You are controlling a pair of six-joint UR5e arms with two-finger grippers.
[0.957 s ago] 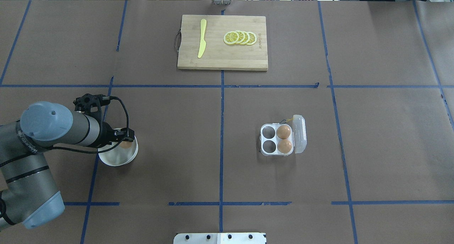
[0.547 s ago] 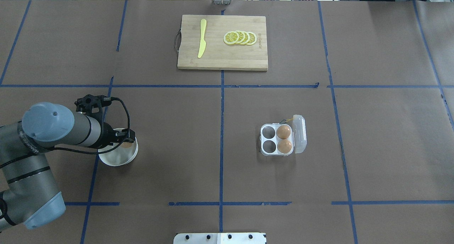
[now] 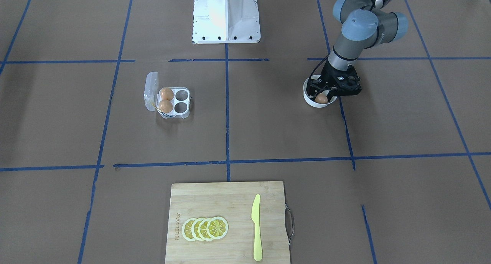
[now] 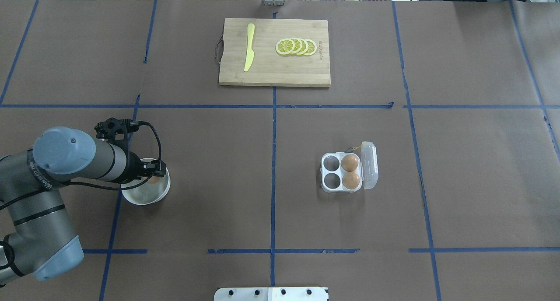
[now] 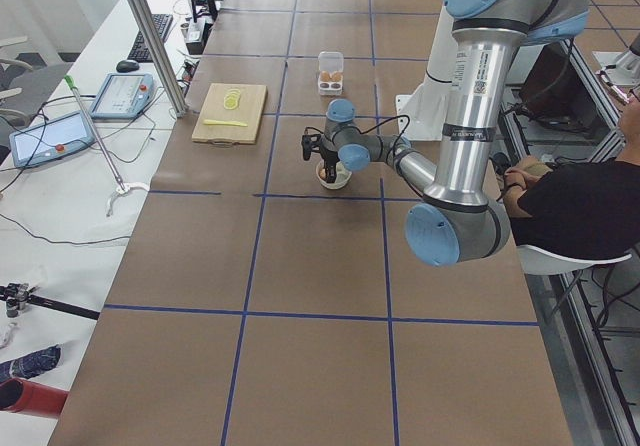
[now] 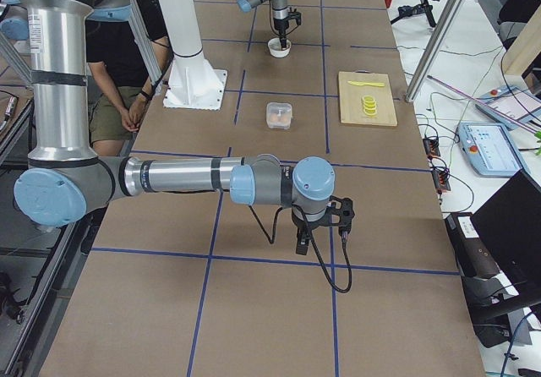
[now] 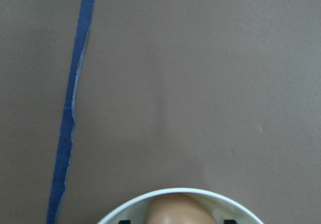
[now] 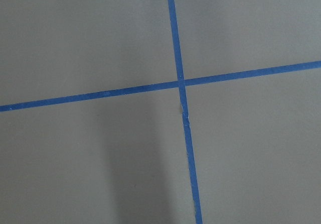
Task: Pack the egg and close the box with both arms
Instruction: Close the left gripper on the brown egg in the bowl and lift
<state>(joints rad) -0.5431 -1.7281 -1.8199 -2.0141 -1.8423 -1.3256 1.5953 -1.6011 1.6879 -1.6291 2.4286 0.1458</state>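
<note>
An orange-brown egg (image 4: 153, 179) lies in a white bowl (image 4: 144, 200) at the table's left. My left gripper (image 4: 152, 171) reaches down into the bowl, open, with a fingertip on each side of the egg (image 7: 173, 210), apart from it. The clear box (image 4: 342, 172) stands open right of centre, its lid (image 4: 369, 165) folded back to the right. Two eggs (image 4: 350, 162) fill its right cells; its two left cells are empty. My right gripper (image 6: 302, 246) shows only in the exterior right view, low over the bare table, and it is open.
A wooden cutting board (image 4: 273, 71) lies at the far centre with a yellow knife (image 4: 249, 51) and lemon slices (image 4: 296, 46). The white pedestal base (image 3: 225, 14) stands at the robot's edge. Blue tape lines cross the brown table cover.
The left arm has shifted slightly and its gripper has sunk a little lower into the bowl around the egg. The box and its eggs have not moved.
</note>
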